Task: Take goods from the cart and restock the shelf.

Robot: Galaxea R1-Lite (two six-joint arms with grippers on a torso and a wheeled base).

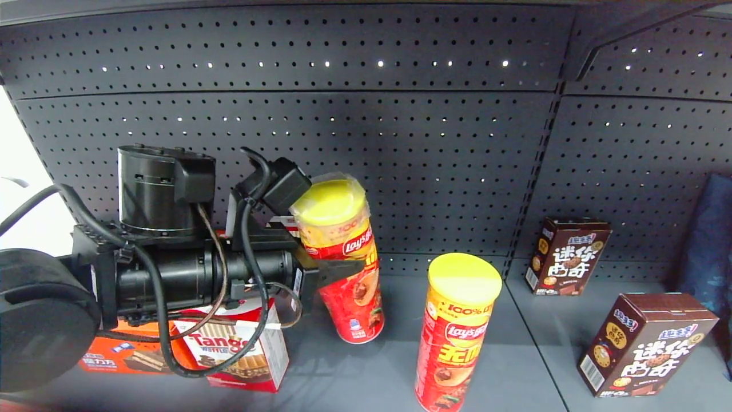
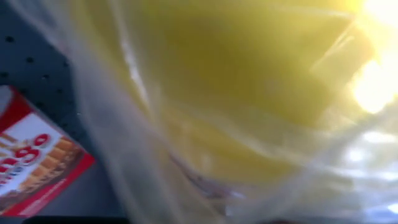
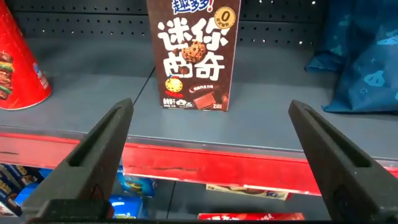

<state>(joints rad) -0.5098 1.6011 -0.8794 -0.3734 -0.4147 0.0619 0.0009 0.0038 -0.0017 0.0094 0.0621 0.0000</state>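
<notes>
Left gripper [image 1: 342, 269] is clamped on the chips can [image 1: 337, 226]: mid-body between the fingers, tilted, above the shelf [image 1: 354, 377] just right of the wafer box [image 1: 243, 352]. Second can [image 1: 457, 332] stands upright nearer the front edge. Right gripper [image 3: 211, 106] is spread wide and holds nothing, facing the cookie box [image 3: 194, 56] near the front edge.

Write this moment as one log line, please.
left gripper: shut on tilted chip can at shelf | right gripper: open, facing brown box

A shop: a pegboard-backed shelf [image 1: 354, 372] stocked with crisp cans [image 1: 457, 332] and biscuit boxes [image 1: 646, 343] (red price rail [image 3: 249, 165]).
</notes>
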